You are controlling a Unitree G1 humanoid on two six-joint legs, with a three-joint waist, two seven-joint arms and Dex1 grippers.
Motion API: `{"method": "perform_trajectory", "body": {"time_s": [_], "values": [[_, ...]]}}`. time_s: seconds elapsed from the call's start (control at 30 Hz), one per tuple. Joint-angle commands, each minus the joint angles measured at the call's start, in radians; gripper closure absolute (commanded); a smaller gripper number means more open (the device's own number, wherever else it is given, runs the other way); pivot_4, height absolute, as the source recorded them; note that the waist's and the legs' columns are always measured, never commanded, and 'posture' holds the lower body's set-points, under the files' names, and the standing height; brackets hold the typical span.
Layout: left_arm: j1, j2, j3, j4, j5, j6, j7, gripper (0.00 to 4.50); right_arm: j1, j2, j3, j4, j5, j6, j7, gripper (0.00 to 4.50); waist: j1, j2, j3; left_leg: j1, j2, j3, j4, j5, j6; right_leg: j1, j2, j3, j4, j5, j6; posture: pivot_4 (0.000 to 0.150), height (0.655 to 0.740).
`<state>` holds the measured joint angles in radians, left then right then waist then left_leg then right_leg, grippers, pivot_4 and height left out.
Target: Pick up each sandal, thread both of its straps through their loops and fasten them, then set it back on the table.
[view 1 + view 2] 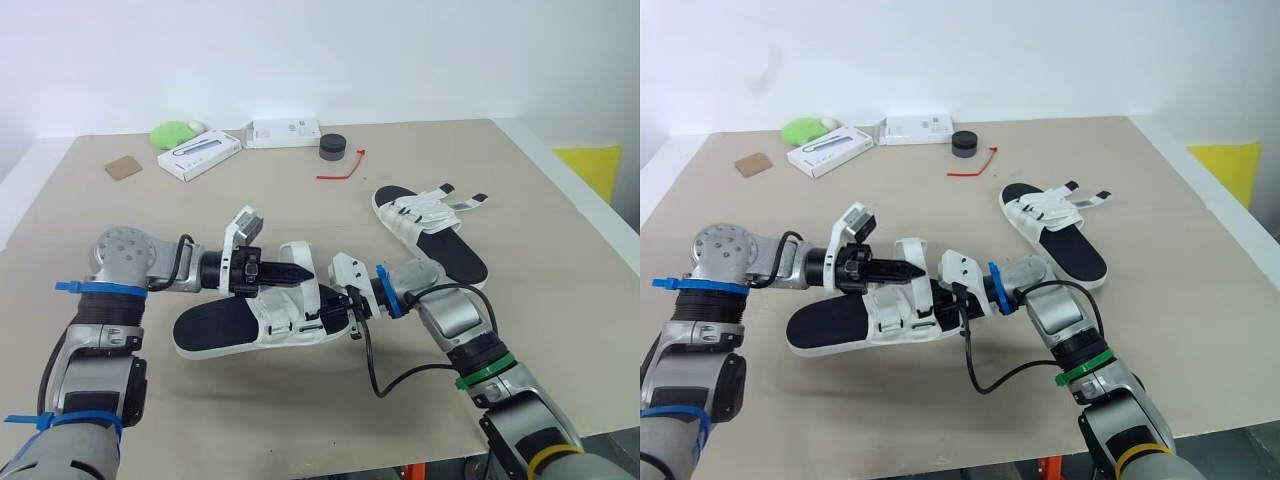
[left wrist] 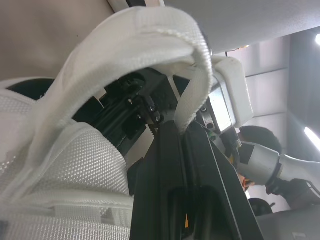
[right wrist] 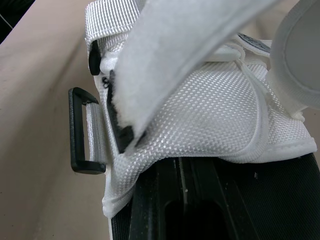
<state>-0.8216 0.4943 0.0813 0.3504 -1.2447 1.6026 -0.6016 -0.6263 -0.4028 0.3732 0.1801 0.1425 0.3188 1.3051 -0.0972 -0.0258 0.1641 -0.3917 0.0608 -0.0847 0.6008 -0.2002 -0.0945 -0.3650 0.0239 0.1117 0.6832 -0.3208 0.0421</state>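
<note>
One white sandal with a black footbed (image 1: pixel 215 328) lies at the table's middle, held between both grippers. My left gripper (image 1: pixel 303 273) is shut on its white strap (image 2: pixel 150 30), which arches up from the mesh upper. From the other side, my right gripper (image 1: pixel 340 312) is tucked under the edge of the sandal's mesh upper (image 3: pixel 210 115). A black plastic loop (image 3: pixel 82 131) sticks out beside that upper with no strap through it. The second sandal (image 1: pixel 455 250) rests on the table to the right, its two straps lying loose off its far side.
Along the far edge sit two white boxes (image 1: pixel 199 156) (image 1: pixel 283 132), a green object (image 1: pixel 172 132), a black round object (image 1: pixel 333 147), a red cord (image 1: pixel 345 168) and a cardboard piece (image 1: pixel 124 167). A yellow object (image 1: pixel 590 165) lies beyond the table's right edge.
</note>
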Motion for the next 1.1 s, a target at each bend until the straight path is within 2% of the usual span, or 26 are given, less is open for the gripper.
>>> {"method": "perform_trajectory", "body": {"time_s": [0.03, 0.3, 0.47, 0.67, 0.87, 1.1], "values": [[-0.002, 0.008, 0.009, -0.01, -0.019, 0.012, -0.025, 4.46, 0.064, -0.007, 0.083, 0.041, -0.044, 0.04, 0.006, 4.5, 0.0, 0.0, 0.0, 0.0, 0.0, 0.0, 0.0, 0.0, 0.0, 0.0, 0.0, 0.0, 0.0, 0.0, 0.0, 0.15, 0.74], [-0.016, 0.003, 0.028, 0.044, -0.107, 0.012, 0.026, 4.46, 0.06, -0.001, 0.086, 0.046, -0.044, 0.04, 0.002, 4.5, 0.0, 0.0, 0.0, 0.0, 0.0, 0.0, 0.0, 0.0, 0.0, 0.0, 0.0, 0.0, 0.0, 0.0, 0.0, 0.15, 0.74], [0.046, 0.041, -0.028, -0.021, -0.114, 0.012, 0.039, 4.46, 0.061, 0.002, 0.089, 0.043, -0.044, 0.04, 0.004, 4.5, 0.0, 0.0, 0.0, 0.0, 0.0, 0.0, 0.0, 0.0, 0.0, 0.0, 0.0, 0.0, 0.0, 0.0, 0.0, 0.15, 0.74], [0.087, 0.035, -0.039, -0.048, -0.127, 0.012, 0.055, 4.46, 0.067, -0.001, 0.09, 0.037, -0.045, 0.042, 0.003, 4.5, 0.0, 0.0, 0.0, 0.0, 0.0, 0.0, 0.0, 0.0, 0.0, 0.0, -0.001, 0.0, 0.0, 0.0, 0.0, 0.15, 0.74], [0.111, 0.016, -0.052, -0.085, -0.075, 0.012, 0.062, 4.46, 0.073, -0.005, 0.089, 0.027, -0.044, 0.046, 0.001, 4.5, 0.0, 0.0, 0.0, 0.0, 0.0, 0.0, 0.0, -0.001, -0.001, 0.0, 0.0, 0.0, 0.0, 0.0, 0.0, 0.15, 0.74], [0.156, 0.049, -0.149, -0.222, 0.126, -0.127, -0.041, 4.46, 0.081, -0.007, 0.09, 0.01, -0.041, 0.054, -0.005, 4.5, 0.0, 0.001, -0.001, 0.0, 0.0, 0.0, 0.0, -0.001, -0.002, 0.0, -0.001, 0.0, 0.0, 0.0, 0.0, 0.15, 0.74]]}}
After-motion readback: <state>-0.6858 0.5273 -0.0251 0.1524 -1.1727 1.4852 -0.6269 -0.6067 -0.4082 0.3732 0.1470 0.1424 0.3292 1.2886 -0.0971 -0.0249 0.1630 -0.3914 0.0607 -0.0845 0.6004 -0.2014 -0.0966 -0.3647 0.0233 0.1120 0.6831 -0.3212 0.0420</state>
